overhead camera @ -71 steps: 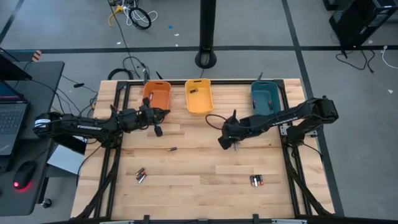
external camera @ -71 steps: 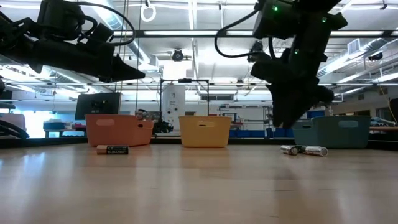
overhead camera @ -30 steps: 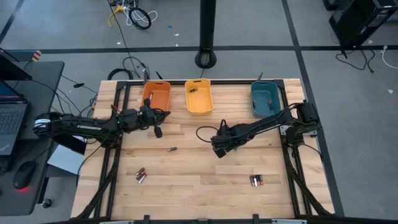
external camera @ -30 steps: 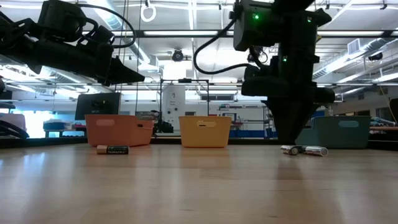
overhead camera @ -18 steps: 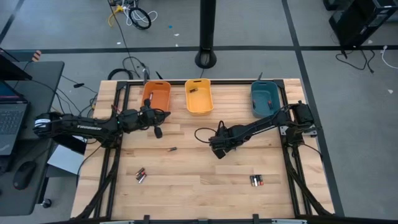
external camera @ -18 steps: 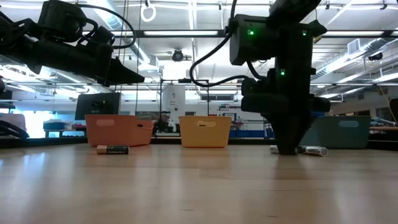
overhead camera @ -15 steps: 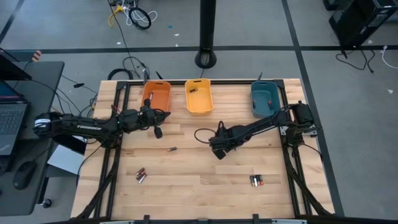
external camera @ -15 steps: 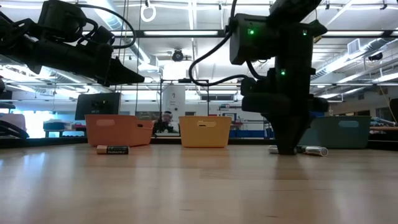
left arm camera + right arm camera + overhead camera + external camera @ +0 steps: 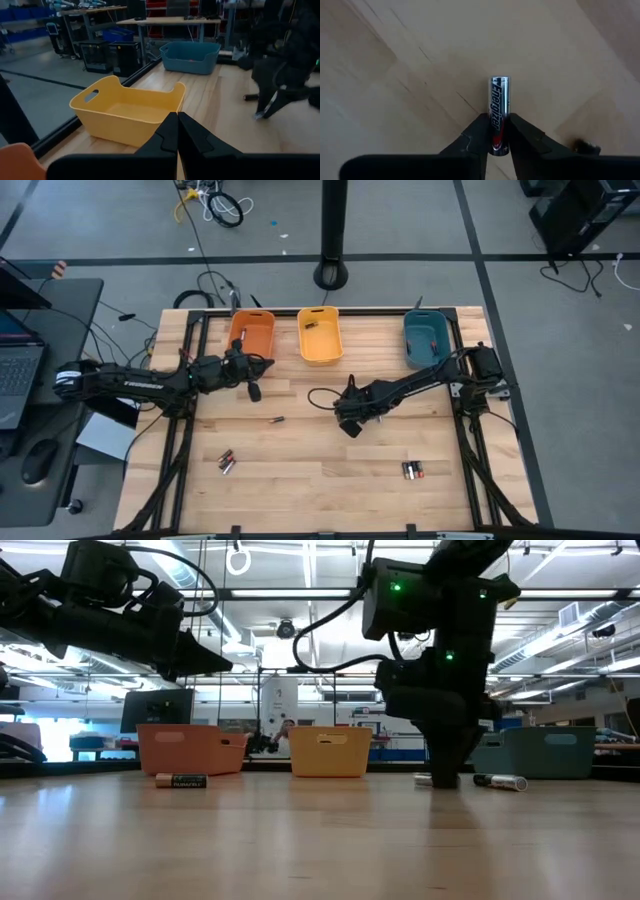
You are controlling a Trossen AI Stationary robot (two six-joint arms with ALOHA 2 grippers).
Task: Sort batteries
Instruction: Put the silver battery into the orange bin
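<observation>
Your right hand (image 9: 498, 131) is down at the middle of the counter (image 9: 330, 475), its fingers pinched on either side of a silver Energizer battery (image 9: 499, 114) lying flat on the wood. Your left hand (image 9: 177, 131) is clenched with nothing in it, hanging above the counter just in front of the orange bin (image 9: 251, 334). A Duracell battery (image 9: 181, 781) lies toward the left edge. More batteries (image 9: 412, 470) lie near the front right, and a pair (image 9: 226, 463) near the front left.

Orange bin (image 9: 252, 335), yellow bin (image 9: 320, 337), teal bin (image 9: 426, 338); silver-black battery (image 9: 498, 115), seemingly red-tipped.
</observation>
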